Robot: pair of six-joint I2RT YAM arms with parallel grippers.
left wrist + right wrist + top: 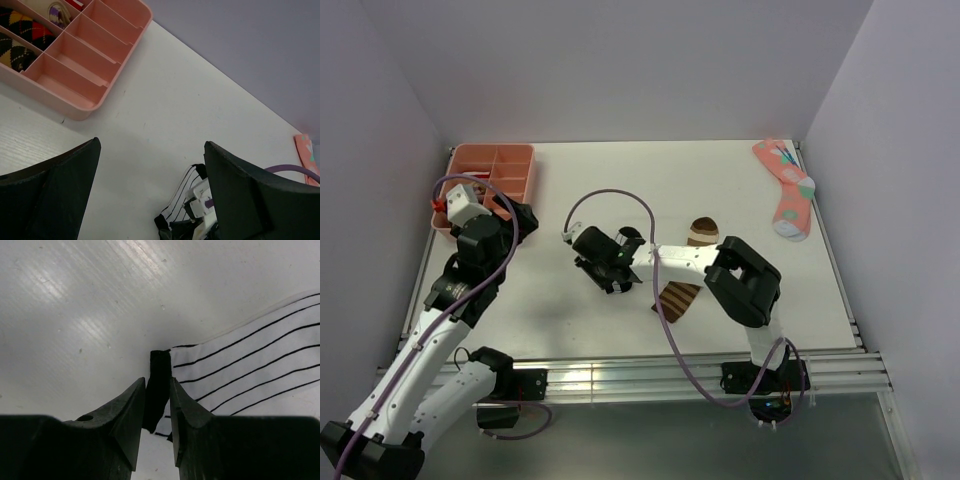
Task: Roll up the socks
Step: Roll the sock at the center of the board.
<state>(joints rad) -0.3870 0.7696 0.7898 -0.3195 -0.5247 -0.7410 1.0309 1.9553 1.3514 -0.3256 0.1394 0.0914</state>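
Our right pincer (157, 390) is opening over the black edge of the white striped sock (240, 365) at the middle of the worktop (650, 180), likely to start its roll. The brown striped sock (701, 232) lies just beside, under the arm. Our left pincer (152, 150) hangs wide open, empty, near the far-left corner.

Small sock (240, 355): white with thin black stripes, black cuff; long sock (678, 298): brown and tan bands. Spare sock (786, 190): pink with coloured dots, teal toe; tray (495, 150): salmon pink, holding a black, red and yellow argyle piece (17, 30). My right gripper (157, 385): black; table (620, 180): white.
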